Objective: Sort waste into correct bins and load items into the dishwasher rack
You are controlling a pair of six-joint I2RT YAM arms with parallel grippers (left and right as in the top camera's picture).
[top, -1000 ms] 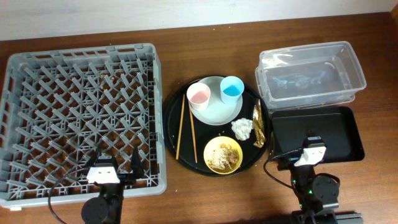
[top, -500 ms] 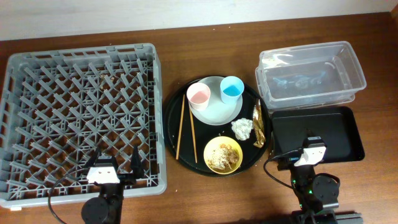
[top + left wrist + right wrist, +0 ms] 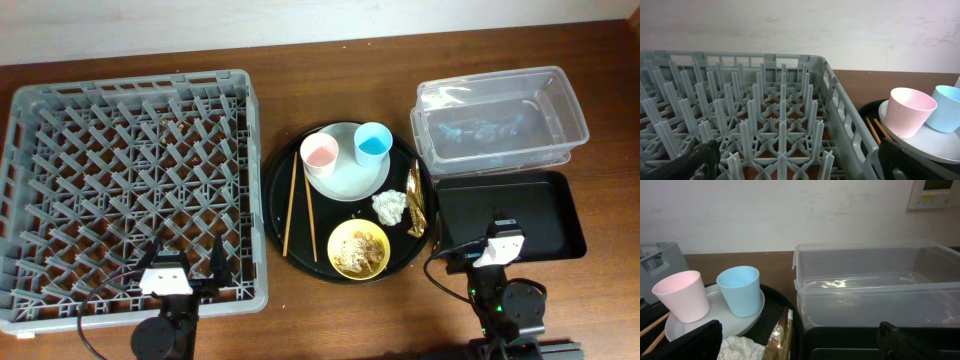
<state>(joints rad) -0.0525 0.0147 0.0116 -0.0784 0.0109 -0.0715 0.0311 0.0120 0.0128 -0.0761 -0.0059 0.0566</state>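
Seen from above, a dark wooden table (image 3: 330, 90) holds three groups of things side by side.

A large grey dishwasher rack (image 3: 130, 84) of upright pegs fills the left half of the frame, with nothing in it. Its left wall runs close to the frame's left edge. The left gripper (image 3: 190, 258) hangs over the rack's lower right corner, its fingers spread wide and empty.

The rack's right wall is right up against a round black tray (image 3: 275, 190) at centre. On the tray's upper part sits a round white plate (image 3: 350, 180) carrying a pink cup (image 3: 320, 152) and a blue cup (image 3: 373, 142), side by side. Two wooden chopsticks (image 3: 291, 205) lie nearly upright in the frame along the tray's left side. A yellow bowl (image 3: 333, 240) with tan food scraps (image 3: 362, 255) sits at the tray's lower edge. A crumpled white napkin (image 3: 389, 207) lies just above and to the right of the bowl. A gold wrapper (image 3: 415, 205) lies along the tray's right rim.

A clear plastic tub (image 3: 574, 112) stands at upper right, close to the round tray's rim. Directly below it in the frame is a shallow black rectangular tray (image 3: 530, 215), its left edge near the wrapper. The right gripper (image 3: 497, 245) sits over that tray's lower left part. In the wrist view its fingers are apart and hold nothing.

Open wood runs below a white wall at the top of the frame.
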